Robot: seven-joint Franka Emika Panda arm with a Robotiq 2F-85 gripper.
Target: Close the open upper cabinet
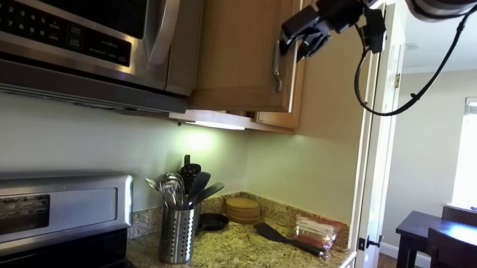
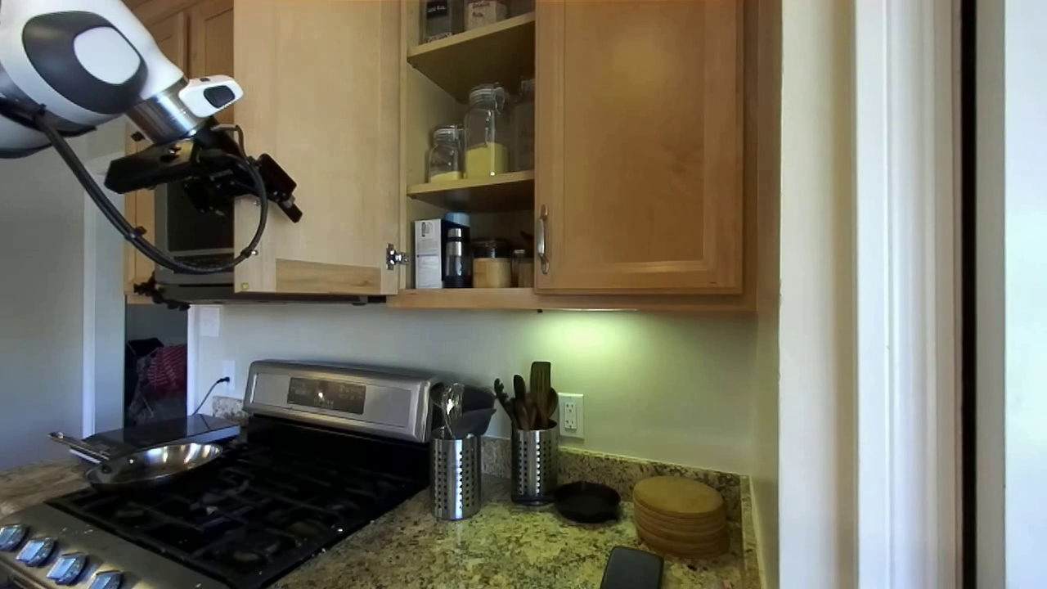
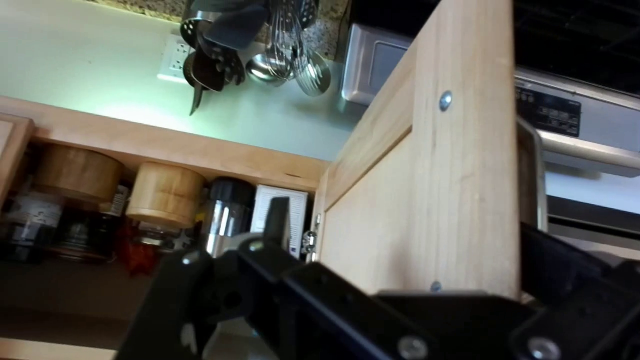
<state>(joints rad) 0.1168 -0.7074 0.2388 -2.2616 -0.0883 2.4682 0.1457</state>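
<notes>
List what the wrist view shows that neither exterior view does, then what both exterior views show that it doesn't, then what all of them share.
Wrist view only: a red item, too unclear to name, inside the upper cabinet.

Exterior views only, in both: a stack of round tan discs and a small black skillet.

Shared: the cabinet's open door, the stove control panel and the black tool.

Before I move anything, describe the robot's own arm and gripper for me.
The arm is rounded, white with dark grey and silver sections. The gripper is black and angular, with silver screws. A black cable loops alongside.
</notes>
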